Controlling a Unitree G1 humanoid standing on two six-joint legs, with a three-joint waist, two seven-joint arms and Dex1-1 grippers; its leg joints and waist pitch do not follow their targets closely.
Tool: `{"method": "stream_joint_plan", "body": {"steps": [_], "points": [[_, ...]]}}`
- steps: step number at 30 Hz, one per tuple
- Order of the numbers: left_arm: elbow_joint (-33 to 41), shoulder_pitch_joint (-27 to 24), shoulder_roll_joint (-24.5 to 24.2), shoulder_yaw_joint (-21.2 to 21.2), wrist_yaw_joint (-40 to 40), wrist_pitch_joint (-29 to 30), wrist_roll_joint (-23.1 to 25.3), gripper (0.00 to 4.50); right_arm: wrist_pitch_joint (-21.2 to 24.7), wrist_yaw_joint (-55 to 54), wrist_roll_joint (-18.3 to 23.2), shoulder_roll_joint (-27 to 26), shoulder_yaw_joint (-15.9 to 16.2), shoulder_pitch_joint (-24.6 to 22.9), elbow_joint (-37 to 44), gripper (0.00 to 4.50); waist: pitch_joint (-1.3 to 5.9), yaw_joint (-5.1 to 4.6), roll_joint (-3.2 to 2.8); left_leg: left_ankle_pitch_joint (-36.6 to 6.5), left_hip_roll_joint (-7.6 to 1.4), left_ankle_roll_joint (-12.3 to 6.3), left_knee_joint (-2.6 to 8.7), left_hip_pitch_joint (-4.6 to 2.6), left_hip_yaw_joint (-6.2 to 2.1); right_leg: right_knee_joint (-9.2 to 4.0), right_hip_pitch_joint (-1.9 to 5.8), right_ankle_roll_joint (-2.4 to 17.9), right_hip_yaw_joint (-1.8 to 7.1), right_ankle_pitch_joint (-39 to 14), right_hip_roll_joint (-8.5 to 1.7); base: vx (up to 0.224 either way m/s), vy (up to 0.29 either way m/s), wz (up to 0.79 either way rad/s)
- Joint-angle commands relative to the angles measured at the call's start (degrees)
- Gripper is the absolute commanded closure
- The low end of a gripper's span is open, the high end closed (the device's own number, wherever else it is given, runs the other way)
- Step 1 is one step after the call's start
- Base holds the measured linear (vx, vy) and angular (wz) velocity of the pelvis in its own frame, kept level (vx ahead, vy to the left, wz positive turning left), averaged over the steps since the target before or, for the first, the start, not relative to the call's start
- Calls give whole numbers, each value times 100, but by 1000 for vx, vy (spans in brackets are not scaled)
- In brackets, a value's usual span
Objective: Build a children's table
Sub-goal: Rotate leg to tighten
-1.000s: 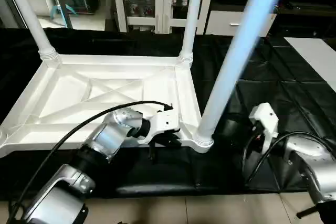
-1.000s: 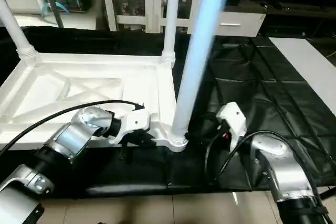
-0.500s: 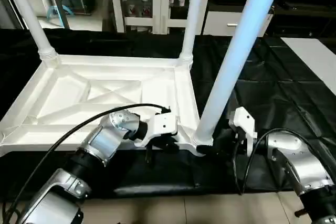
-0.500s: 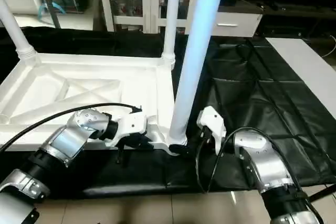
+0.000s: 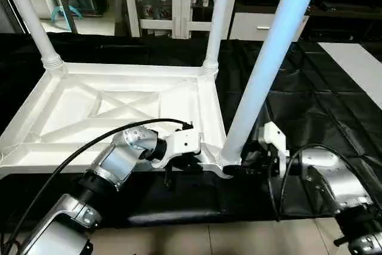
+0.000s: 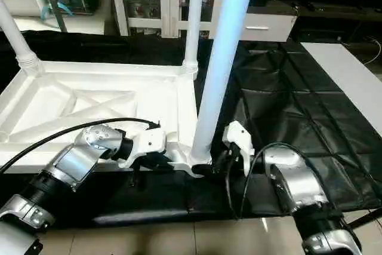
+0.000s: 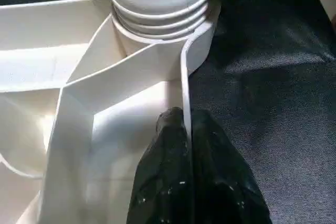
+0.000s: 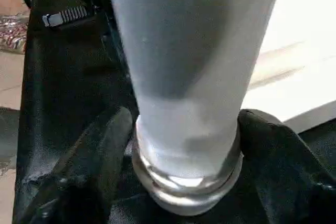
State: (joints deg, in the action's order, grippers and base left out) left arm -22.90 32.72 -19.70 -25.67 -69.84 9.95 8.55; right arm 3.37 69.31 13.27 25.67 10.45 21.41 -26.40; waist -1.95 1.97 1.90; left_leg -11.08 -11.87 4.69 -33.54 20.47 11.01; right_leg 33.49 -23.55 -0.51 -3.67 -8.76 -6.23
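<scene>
Fingers first. Head view: left gripper [image 5: 173, 171] pinched shut on near rim of upturned tabletop [image 5: 128, 103], prob. to steady it on the black mat [image 5: 310, 106] near its front edge. Three legs stand in corner sockets.

L wrist view: both fingers [image 7: 173, 182] clamp the thin rim wall just beside the socket.

R wrist view: right gripper [image 8: 184, 145] fingers set either side of near leg [image 8: 189, 66] base, at or nearly touching, likely to twist it home.
</scene>
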Motion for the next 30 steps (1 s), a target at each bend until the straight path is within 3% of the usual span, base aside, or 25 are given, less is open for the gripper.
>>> {"method": "stream_joint_plan", "body": {"steps": [1, 8, 17, 20, 23, 25, 26, 27, 29, 30], "points": [[-142, -226, 22, -268, -157, 49, -13, 450, -92, 105, -60, -34, 53, 115, -125, 151, 302, -5, 113, -1323, -132, -455, 395, 15, -30, -360, 248, 1203, 169, -1804, -169, 0, 0, 0], [-111, -250, 14, -275, -148, 92, -7, 450, -164, 205, -106, -105, 107, 227, -316, 194, 301, -12, 129, -1491, -137, -390, 411, 0, -35, -379, 233, 1143, 170, -1951, -167, 0, 0, 0], [-75, -276, 25, -270, -130, 156, -17, 450, -222, 205, -145, -200, 95, 260, -494, 199, 308, -25, 145, -1541, -137, -365, 420, 5, -41, -379, 234, 1139, 170, -1938, -162, 0, 0, 0], [-132, -250, 67, -188, 25, 236, -12, 450, 33, -221, -79, -343, -83, 272, -569, 199, 303, -31, 149, -1601, -134, -337, 430, 8, -46, -392, 230, 1097, 170, -2042, -163, 0, 0, 0], [-260, -142, 310, 71, 446, 502, -100, 450, 263, -1072, -34, -657, -357, 268, -682, 200, 263, -80, 148, -1886, -118, -192, 458, -1, -62, -441, 198, 956, 159, -2535, -157, 0, 0, 0], [-604, 135, 724, 375, 1417, 763, 8, 450, 425, -1989, 10, -1118, -596, 286, -740, 200, 251, -132, 150, -2151, -97, -74, 456, -28, -82, -503, 164, 757, 137, -3048, -154, 0, 0, 0], [-604, 135, 724, 375, 1417, 763, 8, 450, 425, -1989, 10, -1118, -596, 286, -740, 200, 269, -142, 142, -2238, -96, -13, 443, -75, -100, -538, 134, 682, 129, -3184, -167, 0, 0, 0], [-792, 280, 918, 491, 1838, 890, 54, 450, 466, -2430, 41, -1374, -712, 332, -787, 200, 280, -193, 155, -2200, -96, -14, 465, -7, -125, -512, 184, 671, 122, -3070, -166, 0, 0, 0], [-1097, 515, 1232, 673, 2467, 1150, 88, 450, 373, -3183, -96, -1748, -789, 461, -969, 202, 288, -223, 127, -2197, -98, -1, 480, 17, -146, -512, 191, 662, 101, -2966, -167, 0, 0, 0], [-1238, 633, 1374, 735, 2731, 1291, 116, 450, 233, -3570, -233, -1922, -793, 544, -1103, 203, 280, -250, 135, -2254, -73, 6, 462, -11, -128, -544, 143, 649, 96, -3055, -155, 0, 0, 0]]}}
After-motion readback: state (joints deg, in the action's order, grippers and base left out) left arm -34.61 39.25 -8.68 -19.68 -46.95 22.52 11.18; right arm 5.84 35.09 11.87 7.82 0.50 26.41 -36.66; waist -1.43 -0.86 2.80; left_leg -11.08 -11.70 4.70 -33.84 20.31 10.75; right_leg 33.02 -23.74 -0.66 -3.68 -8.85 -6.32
